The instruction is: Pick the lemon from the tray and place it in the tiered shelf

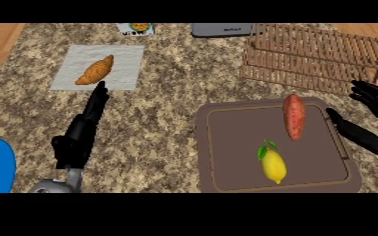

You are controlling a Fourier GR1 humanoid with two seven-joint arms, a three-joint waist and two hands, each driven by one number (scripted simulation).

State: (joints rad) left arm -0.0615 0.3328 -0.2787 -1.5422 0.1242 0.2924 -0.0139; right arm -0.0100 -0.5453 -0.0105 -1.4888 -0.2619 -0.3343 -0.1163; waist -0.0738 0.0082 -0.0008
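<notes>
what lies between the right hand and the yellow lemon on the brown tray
In the head view, the reddish-orange sweet potato lies partly between the black right hand and the yellow lemon, on the brown tray; otherwise bare tray floor.

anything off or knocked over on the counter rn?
Nothing stands out. The lemon and a sweet potato lie apart inside the brown tray, a croissant sits on its napkin, and the wooden shelf looks intact. Both the left hand and right hand are open, holding nothing.
</notes>
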